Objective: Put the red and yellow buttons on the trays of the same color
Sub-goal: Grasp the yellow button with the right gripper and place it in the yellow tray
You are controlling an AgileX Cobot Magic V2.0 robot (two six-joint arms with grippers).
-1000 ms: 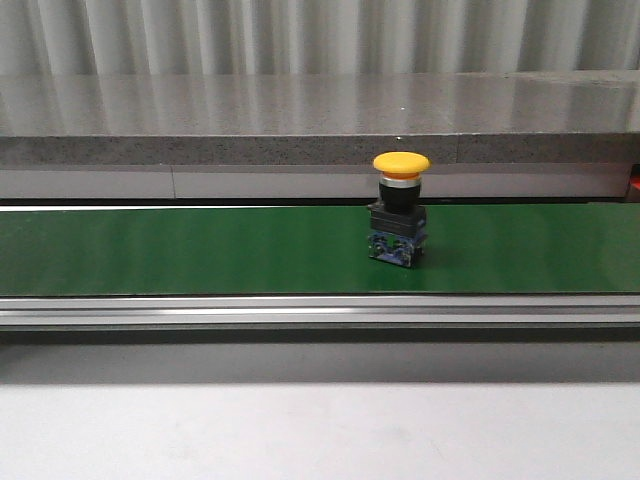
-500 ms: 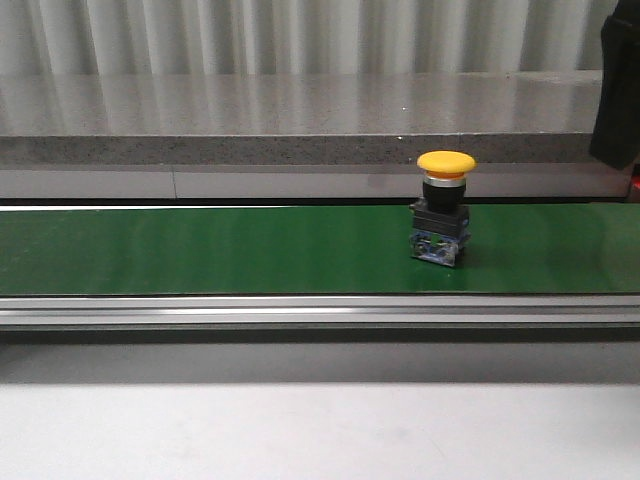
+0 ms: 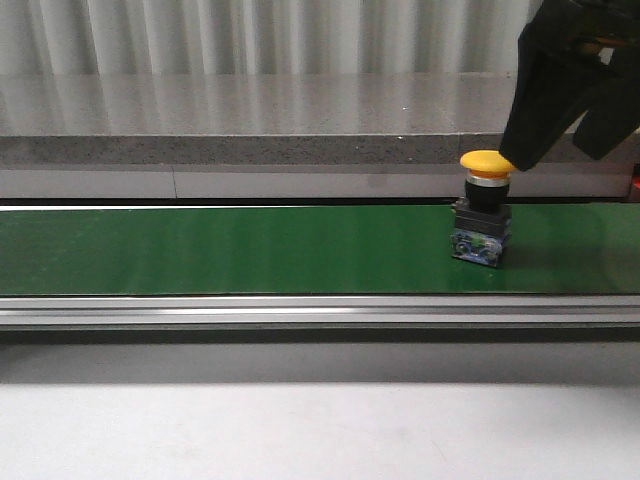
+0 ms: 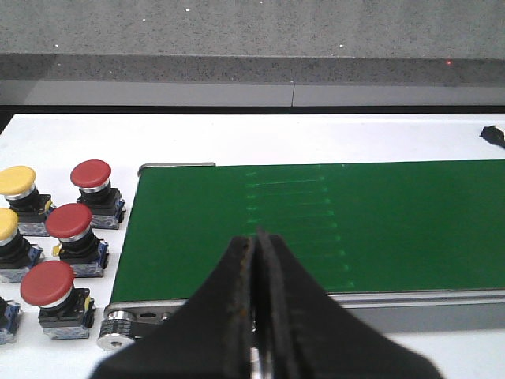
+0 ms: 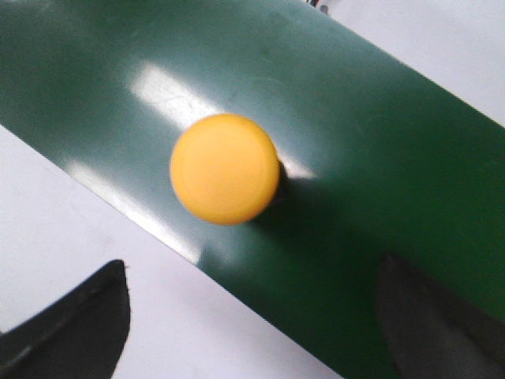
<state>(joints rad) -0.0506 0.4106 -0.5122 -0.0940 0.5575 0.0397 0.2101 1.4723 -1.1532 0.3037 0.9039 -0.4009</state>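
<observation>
A yellow button [image 3: 486, 163] with a mushroom cap on a black body and clear blue base stands upright on the green belt [image 3: 230, 250], toward its right end. Red buttons [image 4: 69, 222] and yellow ones [image 4: 16, 181] stand upright in a cluster beside the belt's end.

The right gripper [image 3: 562, 120] enters the front view at the upper right, its black body angled downward and to the left. Its two fingers [image 3: 528, 110] are spread wide apart with nothing between them; in the right wrist view only their dark tips [image 5: 75, 328] show, at the two lower corners. The left gripper [image 4: 256, 316] appears only in the left wrist view. Its two dark fingers [image 4: 229, 308] are pressed together along their length, tips meeting in a narrow point, and grip nothing.
</observation>
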